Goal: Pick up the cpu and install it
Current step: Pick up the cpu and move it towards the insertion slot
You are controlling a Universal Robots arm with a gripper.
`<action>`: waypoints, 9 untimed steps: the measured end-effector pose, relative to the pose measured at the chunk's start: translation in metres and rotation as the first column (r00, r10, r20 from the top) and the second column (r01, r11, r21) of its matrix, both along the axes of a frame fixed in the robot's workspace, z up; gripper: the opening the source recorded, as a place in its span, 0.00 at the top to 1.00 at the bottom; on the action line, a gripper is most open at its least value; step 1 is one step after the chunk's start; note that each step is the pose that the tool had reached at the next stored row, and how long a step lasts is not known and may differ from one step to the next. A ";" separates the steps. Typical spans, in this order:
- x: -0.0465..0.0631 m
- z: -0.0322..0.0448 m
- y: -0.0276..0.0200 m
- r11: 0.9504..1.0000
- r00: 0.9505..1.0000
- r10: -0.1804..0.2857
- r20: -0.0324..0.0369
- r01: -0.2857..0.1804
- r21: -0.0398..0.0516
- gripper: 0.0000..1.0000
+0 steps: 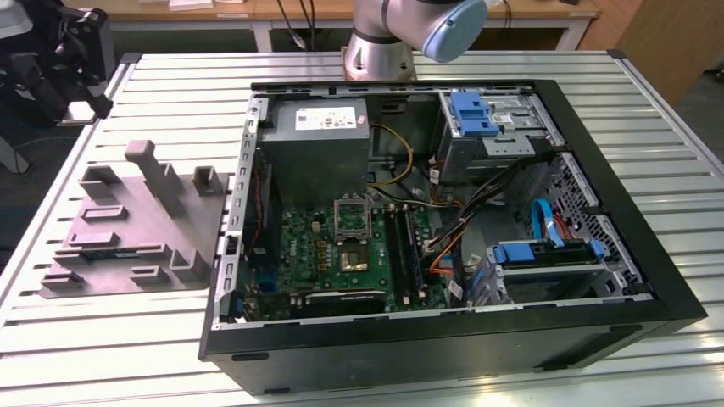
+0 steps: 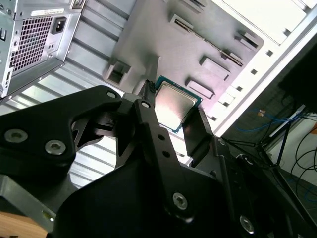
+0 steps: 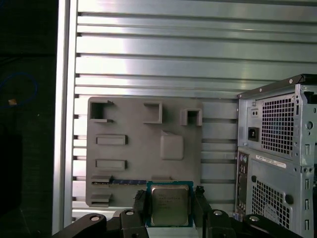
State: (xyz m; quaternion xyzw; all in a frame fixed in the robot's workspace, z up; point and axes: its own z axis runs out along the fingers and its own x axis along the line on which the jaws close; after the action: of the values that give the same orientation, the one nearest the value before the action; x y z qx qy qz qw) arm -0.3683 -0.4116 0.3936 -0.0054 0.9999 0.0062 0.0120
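The gripper (image 3: pixel 170 201) clamps the cpu (image 3: pixel 170 208) by two opposite edges, probably to spare its contacts. Both hang above the grey fixture plate (image 3: pixel 129 163).

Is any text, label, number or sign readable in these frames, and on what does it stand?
No text can be read.
White label on the power supply: too small to read.
Print on top of the cpu: blurred.
Sticker on the computer case rear: too small to read.

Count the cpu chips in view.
1: the cpu is held in the gripper, above the grey tray. Others may be hidden inside the computer case.
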 end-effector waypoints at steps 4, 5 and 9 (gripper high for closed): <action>0.002 0.0000 0.0000 1.000 1.000 0.000 0.000 0.000 0.000 0.53; 0.002 0.0001 0.0000 1.000 1.000 0.000 0.000 0.000 0.000 0.53; 0.004 0.0001 0.0000 1.000 1.000 0.000 0.000 0.000 0.000 0.53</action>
State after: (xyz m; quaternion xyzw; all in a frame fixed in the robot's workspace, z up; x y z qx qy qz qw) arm -0.3648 -0.4116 0.3937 -0.0054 0.9999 0.0062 0.0120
